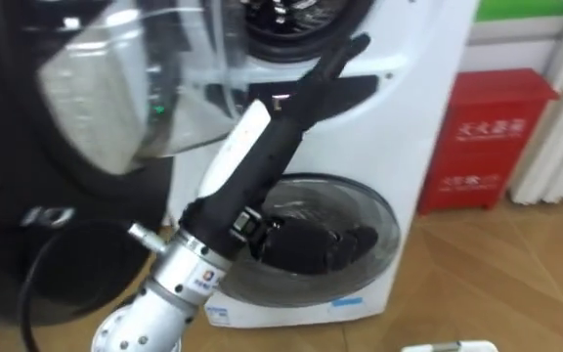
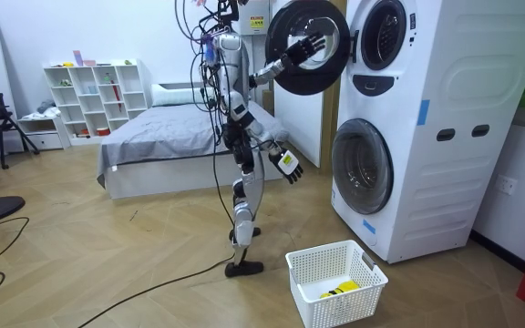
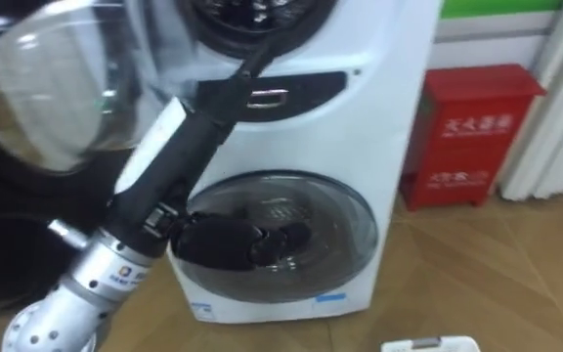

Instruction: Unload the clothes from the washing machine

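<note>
I stand facing two stacked white machines. The upper washing machine's drum (image 1: 291, 20) is dark inside and I cannot make out any clothes in it. Its round glass door (image 1: 115, 88) hangs open to the left. My left arm rises from the lower left, and my left hand (image 1: 348, 51) is open, with straight fingers at the lower rim of the drum opening. In the room view that left hand (image 2: 310, 44) lies against the open door (image 2: 285, 77). My right hand (image 1: 311, 244) hangs low and relaxed, holding nothing, in front of the lower machine's shut door (image 1: 369, 210).
A white laundry basket (image 2: 335, 273) stands on the wooden floor before the machines, with a yellow item (image 2: 340, 289) in it; its rim (image 1: 448, 346) shows at the bottom edge. A red cabinet (image 1: 487, 137) stands right of the machines. A bed (image 2: 153, 137) and shelves (image 2: 89, 91) are behind me.
</note>
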Controlling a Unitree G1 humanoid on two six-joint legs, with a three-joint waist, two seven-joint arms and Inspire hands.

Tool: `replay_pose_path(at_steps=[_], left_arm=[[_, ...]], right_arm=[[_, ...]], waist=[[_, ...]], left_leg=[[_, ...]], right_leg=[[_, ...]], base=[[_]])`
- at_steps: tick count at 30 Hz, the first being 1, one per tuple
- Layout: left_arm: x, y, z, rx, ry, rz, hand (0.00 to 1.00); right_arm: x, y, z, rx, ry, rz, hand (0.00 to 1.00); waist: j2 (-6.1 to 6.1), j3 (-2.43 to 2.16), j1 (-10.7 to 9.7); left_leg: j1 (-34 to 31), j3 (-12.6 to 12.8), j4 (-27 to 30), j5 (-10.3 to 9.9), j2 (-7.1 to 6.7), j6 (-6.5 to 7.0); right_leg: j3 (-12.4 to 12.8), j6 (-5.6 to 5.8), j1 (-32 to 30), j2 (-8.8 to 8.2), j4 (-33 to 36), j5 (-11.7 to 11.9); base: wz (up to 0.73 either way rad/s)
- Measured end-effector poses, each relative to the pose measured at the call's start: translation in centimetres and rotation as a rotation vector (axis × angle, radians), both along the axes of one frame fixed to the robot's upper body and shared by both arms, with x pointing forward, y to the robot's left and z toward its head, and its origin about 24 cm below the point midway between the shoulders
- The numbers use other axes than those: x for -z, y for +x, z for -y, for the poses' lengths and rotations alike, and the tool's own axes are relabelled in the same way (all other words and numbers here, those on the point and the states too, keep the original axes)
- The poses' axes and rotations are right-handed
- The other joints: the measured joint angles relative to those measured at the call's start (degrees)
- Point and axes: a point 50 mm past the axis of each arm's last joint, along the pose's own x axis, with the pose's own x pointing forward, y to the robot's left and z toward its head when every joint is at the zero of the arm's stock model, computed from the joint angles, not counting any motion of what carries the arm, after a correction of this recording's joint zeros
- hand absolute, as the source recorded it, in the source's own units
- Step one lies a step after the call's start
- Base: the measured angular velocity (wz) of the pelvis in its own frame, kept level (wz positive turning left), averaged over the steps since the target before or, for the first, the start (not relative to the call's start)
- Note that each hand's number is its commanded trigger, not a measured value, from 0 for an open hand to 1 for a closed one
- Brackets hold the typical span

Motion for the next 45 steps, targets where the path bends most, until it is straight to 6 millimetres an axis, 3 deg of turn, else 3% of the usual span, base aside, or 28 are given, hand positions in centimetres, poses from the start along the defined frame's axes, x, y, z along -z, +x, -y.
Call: replay_pose_path(at_steps=[5, 10, 13, 17, 21, 22, 24, 29, 32, 37, 39, 45], left_arm=[[1.1, 0.9, 0.4, 0.003, -0.029, -0.085, 0.00], [2.3, 1.6, 0.8, 0.022, -0.064, -0.186, 0.00], [4.8, 2.0, 1.2, 0.037, -0.033, -0.307, 0.00], [10.5, 1.5, 0.5, -0.009, 0.076, -0.530, 0.00], [18.1, -1.5, -2.1, -0.115, 0.178, -0.842, 0.00], [19.0, -2.0, -2.5, -0.132, 0.193, -0.883, 0.00], [22.4, -4.1, -4.2, -0.200, 0.264, -1.032, 0.00], [27.0, -9.0, -7.6, -0.360, 0.308, -1.287, 0.00], [28.4, -11.4, -9.4, -0.450, 0.311, -1.392, 0.00], [29.6, -15.3, -12.5, -0.654, 0.247, -1.521, 0.00], [30.0, -17.1, -14.0, -0.795, 0.183, -1.585, 0.00], [29.9, -20.2, -17.4, -1.174, 0.042, -1.632, 0.00]], right_arm=[[0.1, 0.1, -0.5, 0.001, 0.009, 0.004, 0.00], [0.1, 0.0, -0.7, -0.002, 0.020, -0.006, 0.00], [0.2, 0.0, -0.7, 0.006, 0.025, -0.019, 0.00], [0.1, 0.2, -0.7, -0.005, 0.018, -0.027, 0.00], [0.2, 0.1, -0.7, -0.004, 0.017, -0.034, 0.00], [0.2, 0.2, -0.7, -0.002, 0.018, -0.033, 0.00], [0.2, 0.2, -0.8, 0.001, 0.021, -0.033, 0.00], [0.7, -0.6, -0.8, 0.034, 0.041, -0.066, 0.00], [1.0, -1.1, -0.8, 0.053, 0.035, -0.084, 0.00], [1.3, -1.5, -0.7, 0.072, 0.027, -0.099, 0.00], [1.4, -1.9, -0.5, 0.105, 0.036, -0.109, 0.00], [1.6, -2.9, 1.5, 0.204, 0.000, -0.133, 0.00]], waist=[[-0.12, 0.11, -1.9], [-0.19, 0.27, -2.2], [-0.69, 0.59, -2.0], [-1.07, 0.73, -1.8], [-1.48, 0.68, -1.6], [-1.58, 0.68, -1.5], [-2.14, 0.39, -0.6], [-3.27, -0.21, 2.1], [-3.15, -0.12, 3.3], [-3.28, -0.38, 4.7], [-3.04, -0.35, 5.1], [-2.11, -0.21, 7.7]], left_leg=[[0.3, 1.6, 0.0, -0.5, 0.37, -0.19], [0.5, 3.0, 0.0, -0.9, 0.76, -0.33], [0.6, 3.3, -0.1, -1.0, 0.79, -0.33], [0.6, 3.8, -0.7, -1.1, 0.79, -0.33], [0.7, 4.4, -0.7, -1.1, 0.84, -0.33], [0.7, 4.4, -0.7, -1.1, 0.85, -0.33], [0.8, 4.5, -0.7, -1.1, 0.90, -0.33], [1.6, 4.8, -0.7, -1.2, 1.02, -0.59], [1.6, 4.7, -0.8, -2.2, 1.35, -0.74], [1.8, 4.3, -0.8, -2.2, 1.35, -0.69], [2.5, 3.7, -0.8, -2.3, 1.38, -0.77], [3.6, 3.5, -0.9, -2.8, 1.83, -1.19]], right_leg=[[1.2, -0.14, -0.3, 0.19, 0.0, 0.1], [1.5, -0.22, -0.6, 0.34, -0.1, 0.0], [1.8, -0.21, -0.6, 0.38, -0.1, -0.1], [2.2, -0.19, -1.0, 0.42, 0.0, -0.2], [2.4, -0.20, -1.3, 0.42, 0.0, -0.2], [2.2, -0.20, -1.3, 0.42, 0.0, -0.2], [2.2, -0.20, -1.3, 0.41, -0.1, -0.2], [1.7, -0.20, -0.8, 0.44, -0.1, -0.2], [0.6, -0.19, -0.6, 0.75, -0.3, -0.2], [-0.8, -0.21, -0.2, 0.66, -0.2, -0.2], [-2.1, -0.22, 1.0, 0.66, -0.6, -0.2], [-2.0, -0.25, 1.9, 1.07, -1.0, -0.2]], base=[[-0.16], [-0.10], [-0.02], [-0.05], [-0.09], [-0.04], [-0.06], [-0.06], [0.08], [0.03], [0.13], [-0.03]])
